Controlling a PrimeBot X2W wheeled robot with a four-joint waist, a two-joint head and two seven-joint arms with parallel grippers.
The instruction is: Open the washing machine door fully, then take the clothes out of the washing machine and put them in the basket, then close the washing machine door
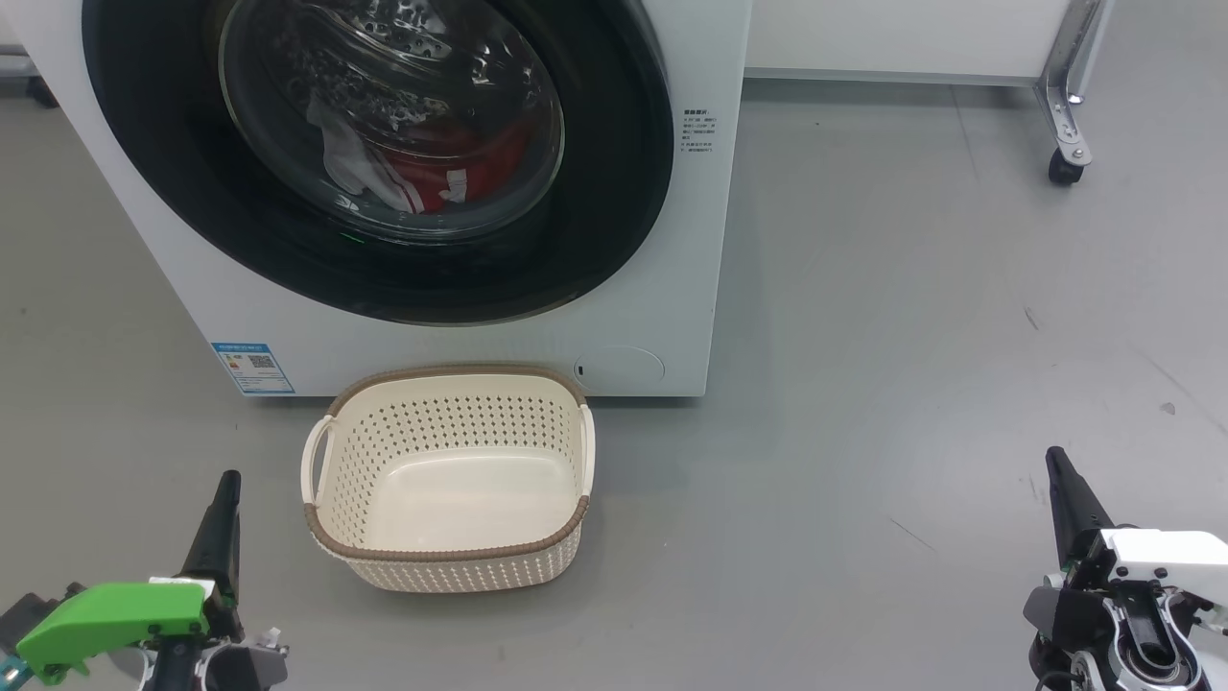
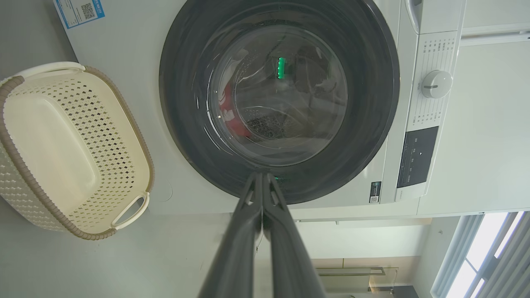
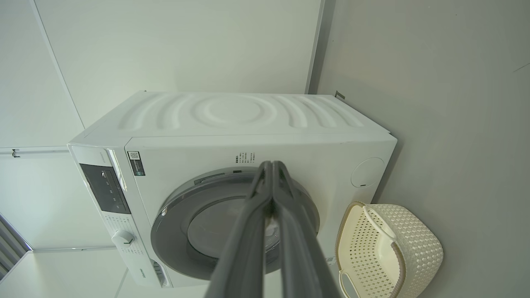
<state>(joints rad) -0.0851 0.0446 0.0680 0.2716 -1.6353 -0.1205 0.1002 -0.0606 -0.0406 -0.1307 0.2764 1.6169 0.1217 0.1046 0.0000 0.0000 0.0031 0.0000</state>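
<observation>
The white washing machine [image 1: 672,288] stands ahead with its round black-ringed door [image 1: 614,192] closed flat against the front. Through the glass I see the red and white clothes [image 1: 422,173] lying in the drum. The cream basket [image 1: 446,384] sits on the floor just in front of the machine, with nothing in it. My left gripper [image 1: 228,478] is low at the left of the basket, shut and holding nothing. My right gripper [image 1: 1055,456] is low at the far right, also shut on nothing. In the left wrist view the shut fingers [image 2: 265,178] point at the door [image 2: 186,82].
Grey floor spreads to the right of the machine. A metal frame leg on a black caster [image 1: 1067,165] stands at the back right against a white panel. The machine's dial [image 2: 437,84] and dark control panel [image 2: 416,157] sit above the door.
</observation>
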